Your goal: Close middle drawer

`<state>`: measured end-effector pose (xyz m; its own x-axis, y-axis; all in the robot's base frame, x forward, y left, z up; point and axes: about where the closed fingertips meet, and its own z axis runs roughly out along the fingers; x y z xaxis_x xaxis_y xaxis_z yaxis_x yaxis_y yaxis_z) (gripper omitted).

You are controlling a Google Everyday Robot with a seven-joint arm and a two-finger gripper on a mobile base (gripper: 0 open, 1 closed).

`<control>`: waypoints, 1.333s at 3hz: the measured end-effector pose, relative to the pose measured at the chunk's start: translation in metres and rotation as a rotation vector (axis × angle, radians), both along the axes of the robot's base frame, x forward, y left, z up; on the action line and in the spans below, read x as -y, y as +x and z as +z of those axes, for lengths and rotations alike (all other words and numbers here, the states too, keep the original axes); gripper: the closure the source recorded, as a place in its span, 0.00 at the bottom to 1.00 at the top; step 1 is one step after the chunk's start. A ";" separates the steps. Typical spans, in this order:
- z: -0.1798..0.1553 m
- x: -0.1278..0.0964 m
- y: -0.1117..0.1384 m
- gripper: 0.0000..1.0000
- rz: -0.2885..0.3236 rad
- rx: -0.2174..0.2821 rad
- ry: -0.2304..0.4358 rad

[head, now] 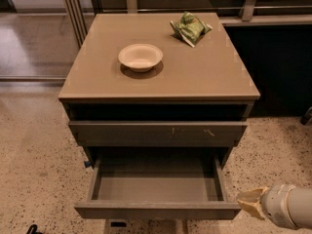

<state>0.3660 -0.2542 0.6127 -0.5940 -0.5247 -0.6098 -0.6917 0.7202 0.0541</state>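
Note:
The middle drawer is pulled far out of the grey-brown cabinet, low in the camera view. Its plain front panel faces me and its bare grey inside holds nothing. My gripper is at the lower right, just off the right end of the drawer's front panel and level with it. Its tan fingers are shut with nothing between them and point left toward the drawer's front right corner. I cannot tell whether they touch it.
Above the open drawer is a wider drawer front with small white scuff marks, standing slightly out. On the cabinet top are a white bowl and a green crumpled bag. Speckled floor lies around the cabinet.

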 end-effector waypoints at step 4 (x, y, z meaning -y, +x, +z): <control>-0.116 0.000 -0.010 1.00 -0.029 0.049 0.216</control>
